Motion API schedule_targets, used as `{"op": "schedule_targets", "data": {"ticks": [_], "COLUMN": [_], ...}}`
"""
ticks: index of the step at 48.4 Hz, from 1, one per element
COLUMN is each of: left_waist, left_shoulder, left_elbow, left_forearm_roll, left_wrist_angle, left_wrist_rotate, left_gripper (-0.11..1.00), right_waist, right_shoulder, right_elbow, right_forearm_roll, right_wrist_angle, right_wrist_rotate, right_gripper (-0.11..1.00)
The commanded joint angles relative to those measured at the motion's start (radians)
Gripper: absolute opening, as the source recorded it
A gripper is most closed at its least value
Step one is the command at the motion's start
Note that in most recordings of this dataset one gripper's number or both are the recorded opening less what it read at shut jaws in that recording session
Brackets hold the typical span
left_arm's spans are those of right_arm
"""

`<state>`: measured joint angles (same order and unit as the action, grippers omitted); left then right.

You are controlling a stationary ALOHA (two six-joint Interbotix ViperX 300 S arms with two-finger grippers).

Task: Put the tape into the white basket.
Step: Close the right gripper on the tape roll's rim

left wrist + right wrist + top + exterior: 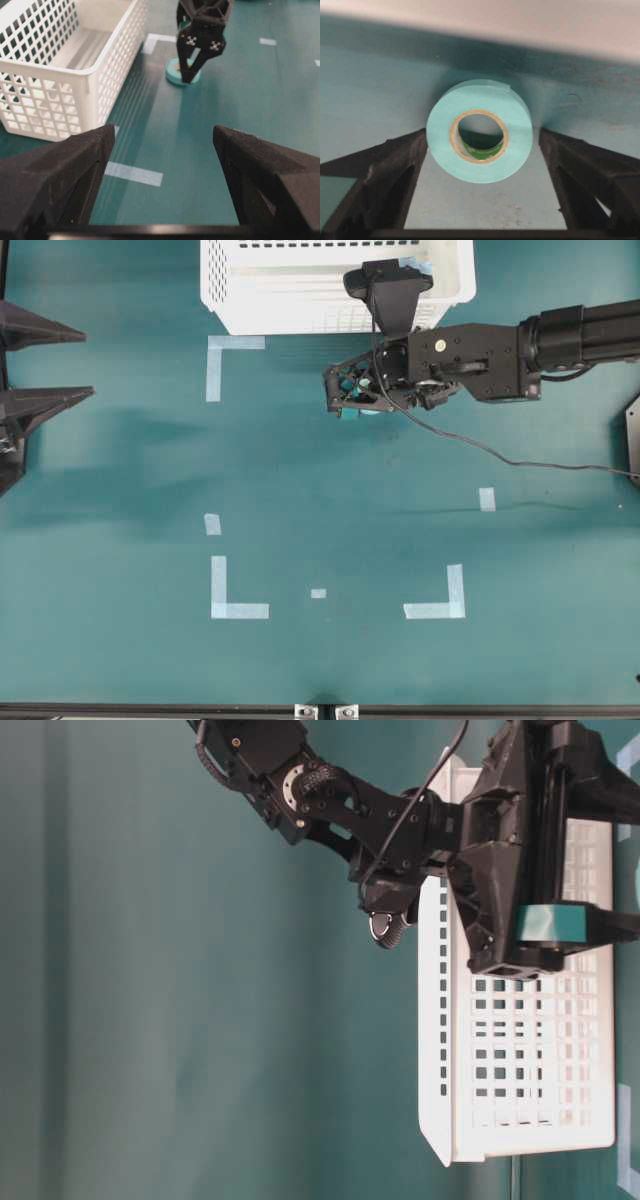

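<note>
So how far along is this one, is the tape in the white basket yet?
Not yet. Done: the right gripper has reached the small turquoise ring-shaped tape roll, which lies flat on the green table beside the large white perforated plastic basket. In hand: its fingers stand open on either side of the roll, not closed. Left: grip, lift, carry over the basket, release. The left gripper waits open, away from the roll.

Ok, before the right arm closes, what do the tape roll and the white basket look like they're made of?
The tape: matte light-blue paper-like wrap, probably masking tape, on a tan core that looks like cardboard; no gloss shows on its face. The white basket: likely moulded plastic, smooth and slightly shiny, with even rows of holes in its thin walls. Both are judged by look only.
</note>
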<state>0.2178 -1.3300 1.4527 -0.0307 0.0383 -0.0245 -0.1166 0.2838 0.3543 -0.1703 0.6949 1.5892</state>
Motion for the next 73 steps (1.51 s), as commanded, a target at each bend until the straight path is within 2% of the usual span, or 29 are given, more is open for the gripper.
{"op": "schedule_targets", "data": {"ticks": [1, 29, 32, 38, 39, 58, 73], "left_waist": [0.003, 0.002, 0.002, 0.002, 0.002, 0.000, 0.002], "left_shoulder": [0.006, 0.006, 0.006, 0.006, 0.006, 0.006, 0.006], "left_elbow": [-0.012, -0.012, -0.012, -0.012, -0.012, -0.012, -0.012], "left_forearm_roll": [0.000, 0.000, 0.000, 0.000, 0.000, 0.000, 0.000], "left_wrist_angle": [-0.003, -0.002, 0.000, 0.000, 0.000, 0.000, 0.000], "left_wrist_rotate": [-0.003, -0.008, -0.008, -0.008, -0.008, -0.008, -0.008], "left_gripper": [0.86, 0.86, 0.86, 0.86, 0.86, 0.86, 0.86], "right_waist": [0.002, -0.002, -0.002, -0.003, -0.003, -0.003, -0.003], "right_shoulder": [-0.012, -0.009, -0.011, -0.028, -0.034, -0.063, -0.143], "right_elbow": [-0.008, -0.008, -0.012, -0.018, -0.018, -0.020, -0.029], "right_forearm_roll": [-0.003, -0.003, -0.003, -0.003, -0.003, -0.003, -0.003], "right_wrist_angle": [-0.009, 0.026, 0.046, 0.069, 0.069, 0.021, 0.057], "right_wrist_rotate": [0.002, 0.003, 0.003, 0.005, 0.003, 0.003, 0.003], "right_gripper": [0.98, 0.96, 0.91, 0.68, 0.67, 0.67, 0.67]}}
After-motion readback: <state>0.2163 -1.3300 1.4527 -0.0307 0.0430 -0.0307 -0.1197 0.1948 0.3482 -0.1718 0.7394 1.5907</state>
